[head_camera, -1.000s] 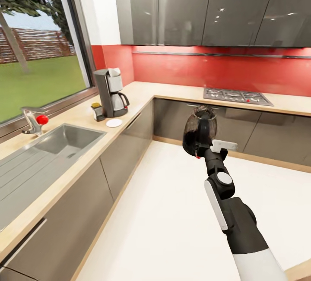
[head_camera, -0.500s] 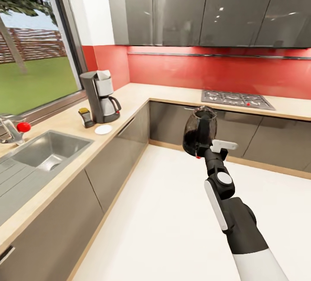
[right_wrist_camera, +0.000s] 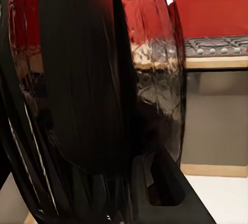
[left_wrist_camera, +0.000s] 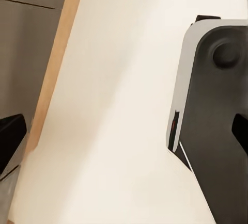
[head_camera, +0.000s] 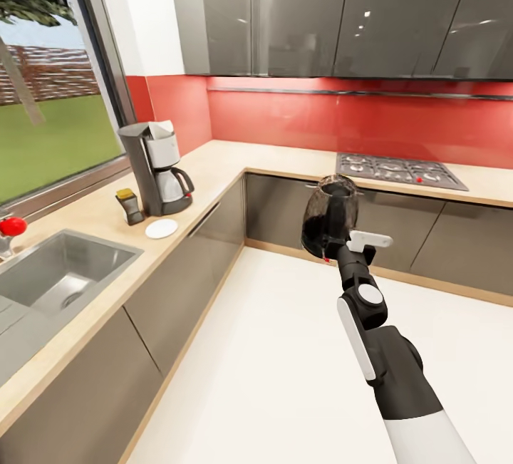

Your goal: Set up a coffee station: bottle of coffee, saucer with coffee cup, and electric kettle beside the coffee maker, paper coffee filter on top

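on countertop (head_camera: 214, 165), one coffee maker (head_camera: 155, 167), one bottle of coffee (head_camera: 130, 206), one saucer (head_camera: 162, 228)

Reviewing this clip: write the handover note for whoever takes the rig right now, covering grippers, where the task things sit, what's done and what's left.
Right gripper: shut on the electric kettle, held in the air over the floor, away from the counter.
Left gripper: its state cannot be told.
On the countertop: coffee maker with a white filter on top, bottle of coffee and saucer beside it.
Done: bottle, filter, saucer.
Left: set the kettle beside the coffee maker; no cup is on the saucer yet.
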Tool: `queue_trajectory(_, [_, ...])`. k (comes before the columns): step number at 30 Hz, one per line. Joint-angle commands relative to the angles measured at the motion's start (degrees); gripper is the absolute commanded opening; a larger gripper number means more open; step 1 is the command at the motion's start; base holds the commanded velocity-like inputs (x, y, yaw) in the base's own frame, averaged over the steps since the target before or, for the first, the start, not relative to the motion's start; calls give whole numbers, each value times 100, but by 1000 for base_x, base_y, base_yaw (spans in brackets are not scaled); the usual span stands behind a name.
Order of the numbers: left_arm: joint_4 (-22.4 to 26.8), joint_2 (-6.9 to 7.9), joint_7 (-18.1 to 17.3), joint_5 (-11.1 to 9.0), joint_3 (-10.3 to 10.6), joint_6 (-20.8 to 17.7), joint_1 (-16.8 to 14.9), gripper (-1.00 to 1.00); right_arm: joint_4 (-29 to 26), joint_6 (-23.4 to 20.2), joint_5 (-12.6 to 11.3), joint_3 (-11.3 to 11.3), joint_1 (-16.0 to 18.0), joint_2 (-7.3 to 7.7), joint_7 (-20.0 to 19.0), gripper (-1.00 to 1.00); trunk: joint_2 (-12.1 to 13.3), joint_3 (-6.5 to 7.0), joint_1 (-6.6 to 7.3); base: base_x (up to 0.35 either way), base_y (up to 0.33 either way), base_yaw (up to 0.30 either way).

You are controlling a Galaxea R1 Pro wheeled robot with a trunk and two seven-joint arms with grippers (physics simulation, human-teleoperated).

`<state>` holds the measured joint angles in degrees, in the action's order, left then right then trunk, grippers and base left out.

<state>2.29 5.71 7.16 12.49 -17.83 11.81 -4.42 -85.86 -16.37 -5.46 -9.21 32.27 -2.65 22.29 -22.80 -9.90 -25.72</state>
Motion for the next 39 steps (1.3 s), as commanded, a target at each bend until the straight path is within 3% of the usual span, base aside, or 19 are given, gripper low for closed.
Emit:
queue_trajectory(1, [-9,0,22,61,-38,25,-6,100,-10,-16,-34,-11,7,2,46,-100,-11,-11,-6,337,-5,0])
queue_trajectory(39, [-9,-1,22,61,-55,32,-2,100,-10,-16,-34,-20,7,2,46,-100,-11,38,-6,307,-166,0])
